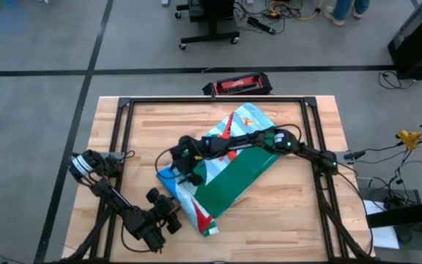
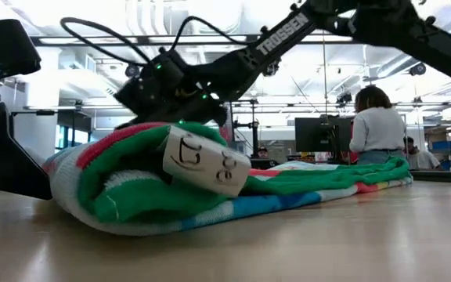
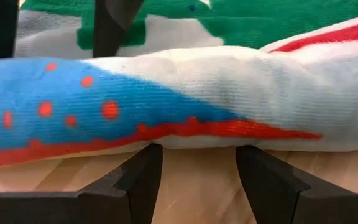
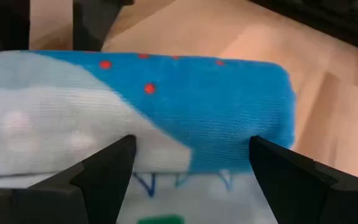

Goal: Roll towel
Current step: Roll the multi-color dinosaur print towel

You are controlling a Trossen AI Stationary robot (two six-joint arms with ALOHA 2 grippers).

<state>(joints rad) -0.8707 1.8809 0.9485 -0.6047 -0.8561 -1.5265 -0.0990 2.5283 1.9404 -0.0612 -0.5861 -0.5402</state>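
On the desk (image 1: 269,220), the towel (image 1: 233,172) lies diagonally near the middle, folded into a long band with its end toward the left arm already turned up into a thick, loose roll. The right end effector (image 1: 189,167) reaches across the towel onto that rolled end; its wrist view shows its fingers (image 4: 107,171) spread wide apart, resting on the cloth and straddling the blue fold without pinching it. The left end effector (image 1: 173,214) sits just beside the same rolled end, at the desk-level edge of it, also open, with the roll's bulge lying just ahead of its fingers (image 3: 145,177) and not between them. The likely trouble is that the roll is held by nothing: judged from the loose layers in the low view, it could spring back and unroll if either arm lifts, or skew sideways if only one side is pushed, giving a cone instead of a cylinder. An open fingertip could also snag the white label (image 2: 204,162). No containers appear on the desk.
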